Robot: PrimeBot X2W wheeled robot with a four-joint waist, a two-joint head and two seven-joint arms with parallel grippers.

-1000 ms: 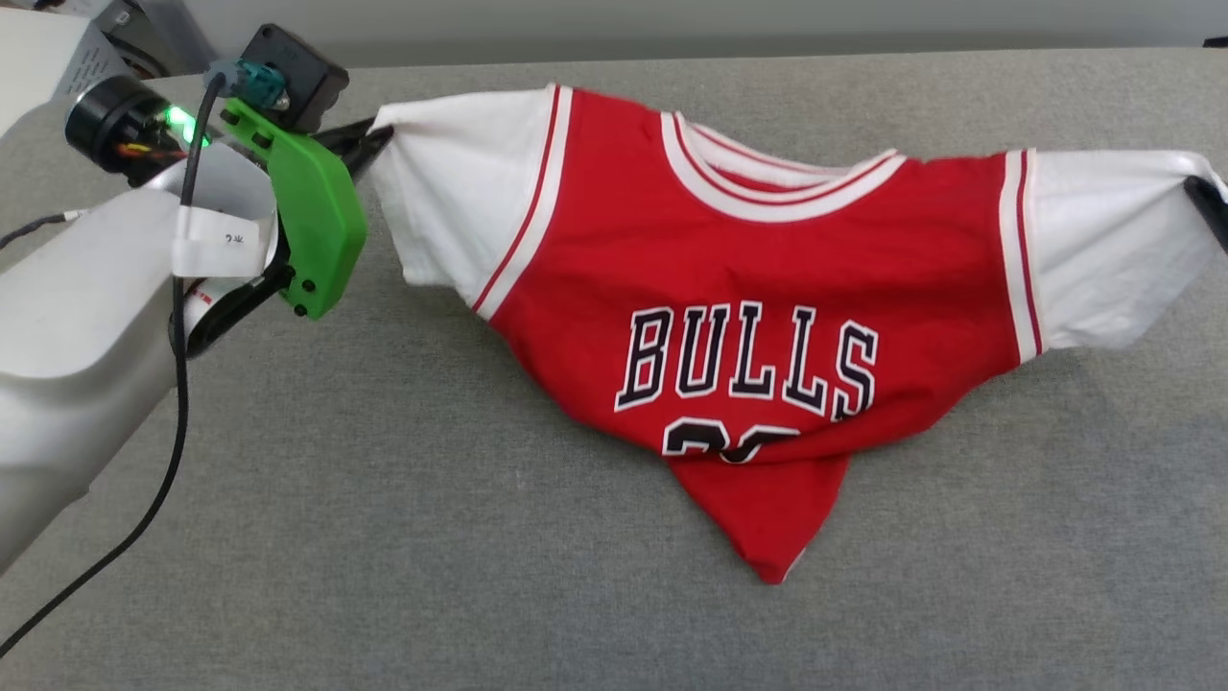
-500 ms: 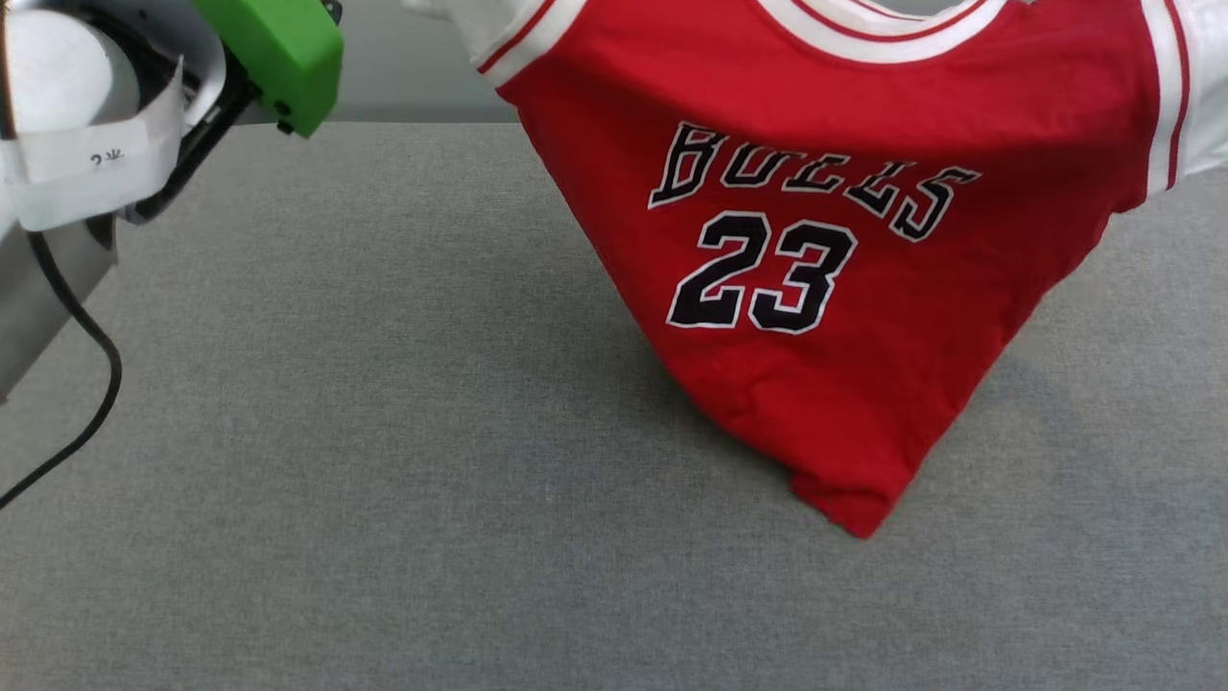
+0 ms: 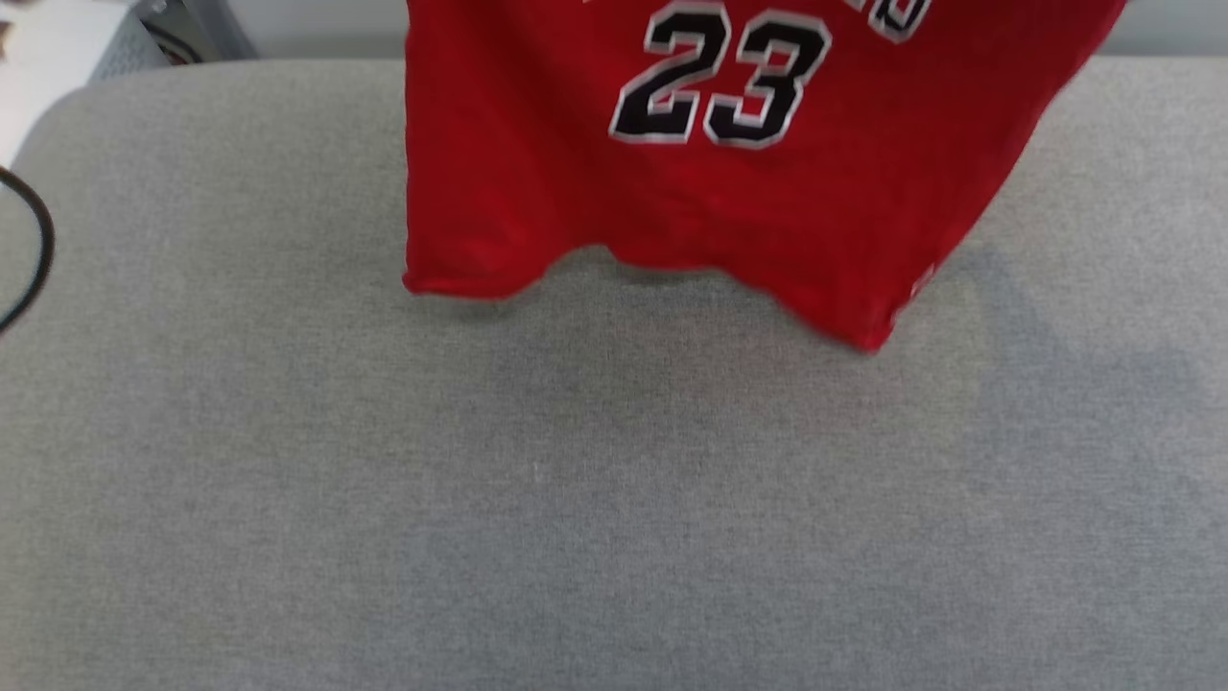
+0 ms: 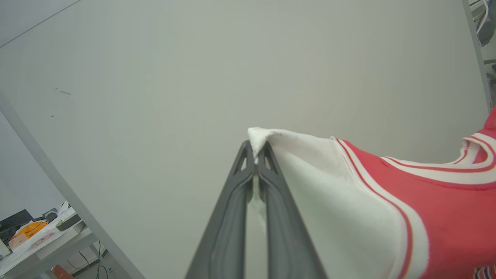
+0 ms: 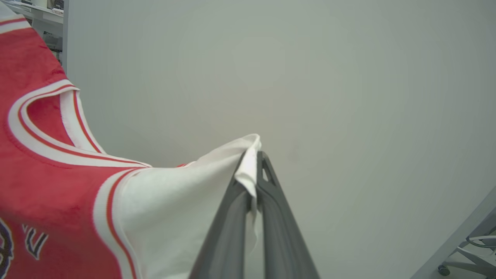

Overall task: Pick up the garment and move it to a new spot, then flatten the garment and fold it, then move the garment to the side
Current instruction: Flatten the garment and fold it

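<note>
The work surface is a grey fabric-covered table (image 3: pixel 614 499); a plain pale wall (image 4: pixel 174 77) stands behind it. The garment (image 3: pixel 710 192) hangs over the far part of the table with its front toward the head camera. Its hem (image 3: pixel 499 283) is uneven, and one lower corner (image 3: pixel 868 336) drops lowest. Whether that corner touches the table cannot be determined.

Probable faults from this state:
- Slip. Each grip takes only a small pinch of white sleeve fabric, which carries the whole weight. A fast move could pull a sleeve tip free, and the garment would swing from one side.
- Drag. If the low corner catches the table during the move, the hem is likely to fold under and the body to bunch.
- Skew. Unequal gripper height would land the garment crooked, which complicates flattening.

Position relative to the grippers:
- The left gripper (image 4: pixel 255 149) is clamped on the tip of one white sleeve (image 4: pixel 321 182); the red body hangs away to one side of its fingers.
- The right gripper (image 5: pixel 252 155) is clamped on the tip of the other sleeve (image 5: pixel 182 193), with fabric protruding between its fingertips.
- The garment spans between the two grippers, collar uppermost.
</note>
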